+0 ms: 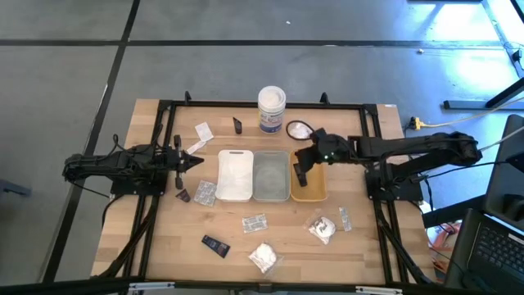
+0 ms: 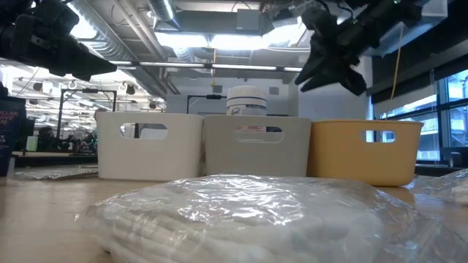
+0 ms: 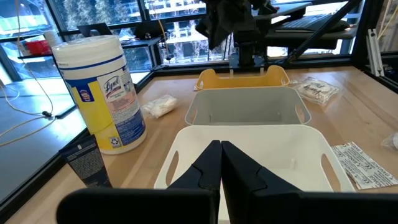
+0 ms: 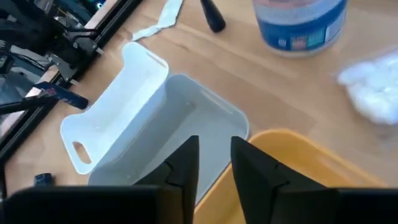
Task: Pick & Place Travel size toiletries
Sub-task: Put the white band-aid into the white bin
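Your right gripper (image 1: 301,170) hangs above the orange rectangular plastic tray (image 1: 313,193), near the edge it shares with the grey rectangular plastic tray (image 1: 271,176). In the right wrist view its two dark fingers (image 4: 181,165) stand a little apart with nothing visible between them, so you appear to be carrying nothing. The left gripper (image 1: 191,161) waits just beside the white rectangular plastic tray (image 1: 234,174), its fingers (image 3: 208,167) pressed together and empty.

All three trays look empty, so every toiletry is on the wooden table (image 1: 155,238). A silvery printed flat sachet (image 1: 255,222) lies in front of the trays, a white soft plastic-wrapped bundle (image 1: 264,257) sits near the front edge, a small black tube (image 1: 216,244) lies just left of it, and another crinkly clear-wrapped bundle (image 1: 322,229) rests to the right.

Watch these risks:
- The flat sachets lie flush on the wood. If you come down too shallow, the fingers will likely slide over the film instead of pinching it.
- The wrapped bundles are soft and slippery, and a light grip may let one slip out in transit.
- If you lower the right gripper where it hangs now, a finger could catch the orange rim and shove the tray.
- The tall white wipes tub with a blue label (image 1: 272,109) stands just behind the trays, so a wide swing at the back could topple it.
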Motion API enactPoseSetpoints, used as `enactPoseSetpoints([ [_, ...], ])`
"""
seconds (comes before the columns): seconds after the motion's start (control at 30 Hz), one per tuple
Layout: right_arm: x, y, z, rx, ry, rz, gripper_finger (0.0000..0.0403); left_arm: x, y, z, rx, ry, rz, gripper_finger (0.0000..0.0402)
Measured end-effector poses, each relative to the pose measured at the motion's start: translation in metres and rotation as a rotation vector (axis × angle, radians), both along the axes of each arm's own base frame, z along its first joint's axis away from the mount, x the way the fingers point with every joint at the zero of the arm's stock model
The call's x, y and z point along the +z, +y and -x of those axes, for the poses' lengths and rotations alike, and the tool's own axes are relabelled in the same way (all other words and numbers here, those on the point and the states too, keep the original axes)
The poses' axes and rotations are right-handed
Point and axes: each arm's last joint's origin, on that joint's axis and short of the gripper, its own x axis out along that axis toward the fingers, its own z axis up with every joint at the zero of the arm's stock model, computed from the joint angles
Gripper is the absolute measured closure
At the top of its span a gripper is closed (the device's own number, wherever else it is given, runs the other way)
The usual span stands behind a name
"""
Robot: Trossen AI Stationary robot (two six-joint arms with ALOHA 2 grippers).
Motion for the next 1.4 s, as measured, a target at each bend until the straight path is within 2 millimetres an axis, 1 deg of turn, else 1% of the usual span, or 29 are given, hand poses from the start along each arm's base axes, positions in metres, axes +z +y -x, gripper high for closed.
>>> enactPoseSetpoints([
  [0.17, 0.014, -0.007, 0.005, -0.013, 0.118, -0.002, 0.0344, 0.0, 0.0, 0.0, 0.0, 0.0, 0.0, 0.0398],
  [0.27, 0.018, -0.011, 0.013, -0.035, 0.223, -0.013, 0.0359, 0.0, 0.0, 0.0, 0.0, 0.0, 0.0, 0.0398],
  [0.33, 0.02, -0.014, 0.021, -0.077, 0.324, -0.015, 0.0363, 0.0, 0.0, 0.0, 0.0, 0.0, 0.0, 0.0398],
  [0.4, 0.019, -0.018, 0.032, -0.147, 0.44, -0.009, 0.0361, 0.0, 0.0, 0.0, 0.0, 0.0, 0.0, 0.0398],
  [0.5, 0.017, -0.022, 0.049, -0.232, 0.576, 0.018, 0.0345, 0.0, 0.0, 0.0, 0.0, 0.0, 0.0, 0.0398],
  [0.6, 0.018, -0.026, 0.06, -0.301, 0.644, 0.054, 0.0323, 0.0, 0.0, 0.0, 0.0, 0.0, 0.0, 0.0398],
  [0.77, 0.026, -0.04, 0.072, -0.367, 0.634, 0.095, 0.0293, 0.0, 0.0, 0.0, 0.0, 0.0, 0.0, 0.0398],
  [0.87, 0.029, -0.051, 0.079, -0.398, 0.63, 0.099, 0.0283, 0.0, 0.0, 0.0, 0.0, 0.0, 0.0, 0.0398],
  [0.97, 0.029, -0.061, 0.081, -0.412, 0.61, 0.102, 0.0276, 0.0, 0.0, 0.0, -0.001, 0.0, 0.0, 0.0398],
  [1.17, 0.011, -0.083, 0.082, -0.386, 0.561, 0.094, 0.0273, 0.0, 0.0, 0.0, 0.0, 0.0, 0.0, 0.0398],
  [1.4, -0.01, -0.107, 0.093, -0.369, 0.5, 0.029, 0.0289, 0.0, 0.0, 0.0, 0.0, 0.0, 0.0, 0.0398],
])
